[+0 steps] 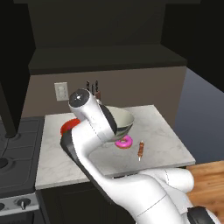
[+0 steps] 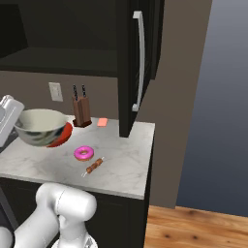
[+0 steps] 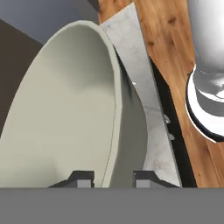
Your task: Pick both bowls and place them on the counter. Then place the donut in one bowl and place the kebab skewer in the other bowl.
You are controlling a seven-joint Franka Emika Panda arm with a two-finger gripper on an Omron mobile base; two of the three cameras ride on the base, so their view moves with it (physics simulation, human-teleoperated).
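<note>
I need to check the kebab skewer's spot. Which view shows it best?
The right base view: the kebab skewer lies unobstructed on the counter beside the donut. The left base view shows it smaller, near the arm.

My arm (image 1: 94, 120) covers the left half of the cream-grey bowl (image 1: 124, 122) in the left base view; I can't make out the gripper behind it. The red bowl (image 1: 68, 126) shows as a sliver at the arm's left, and in the right base view as a crescent (image 2: 64, 136) under the cream-grey bowl (image 2: 41, 127). The table (image 2: 121, 164) runs off that picture's left edge. Hand view: the cream-grey bowl (image 3: 65, 109) is cropped at the left, and one fingertip (image 3: 83, 178) sits inside its rim, the other outside. The kebab skewer (image 1: 140, 149) is too small for me to count its chunks.
</note>
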